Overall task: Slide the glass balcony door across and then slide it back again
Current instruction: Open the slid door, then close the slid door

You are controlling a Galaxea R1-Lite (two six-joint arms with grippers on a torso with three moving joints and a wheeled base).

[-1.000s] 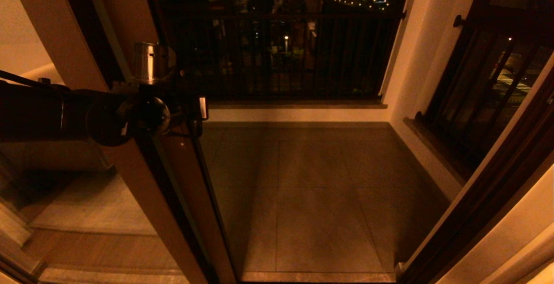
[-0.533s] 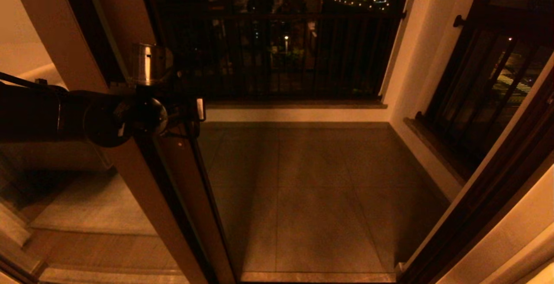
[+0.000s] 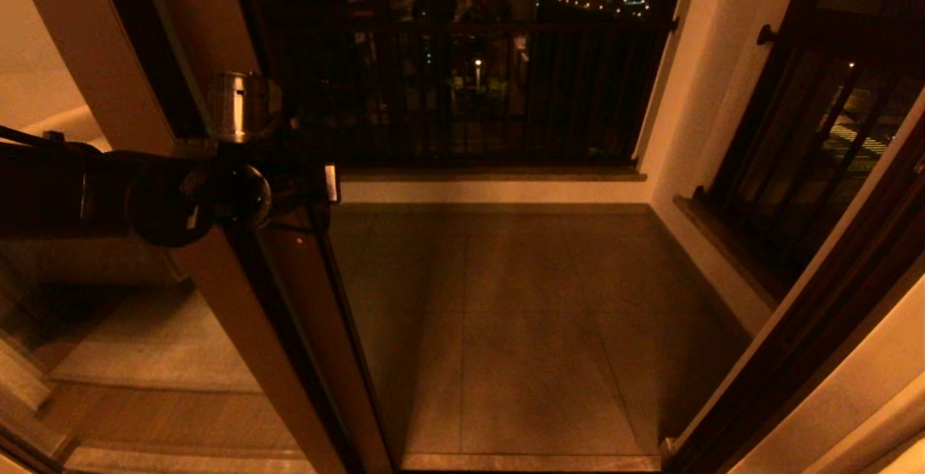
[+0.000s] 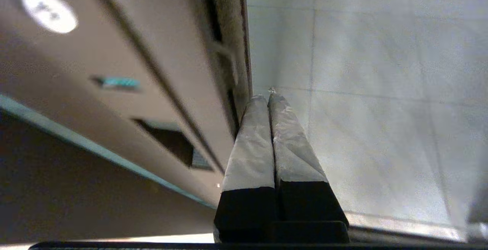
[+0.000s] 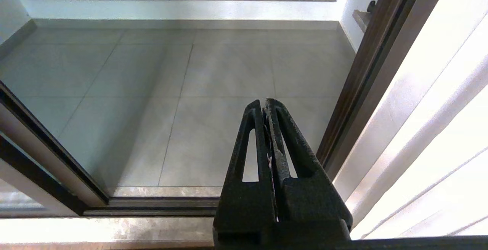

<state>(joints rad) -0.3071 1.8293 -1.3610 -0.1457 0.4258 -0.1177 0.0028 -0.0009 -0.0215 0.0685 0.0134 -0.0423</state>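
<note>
Head view shows you the glass balcony door (image 3: 303, 329) at the opening's left side, its brown stile leading. Your left gripper (image 4: 268, 97), fingers pressed together and holding nothing, sits against that stile's edge, likely to push sideways, forearm reaching level from the left. Your right gripper (image 5: 265, 107) hangs idle, fingers together.

Glass balcony door (image 3: 303, 329): frame of dark brown, smooth, satin-finished material, with a fuzzy pile strip along its edge. Balcony floor (image 5: 213, 74): large grey matt tiles. Left gripper (image 4: 268, 99) fingertips (image 4: 289, 135) are wrapped in dull grey tape.
</note>
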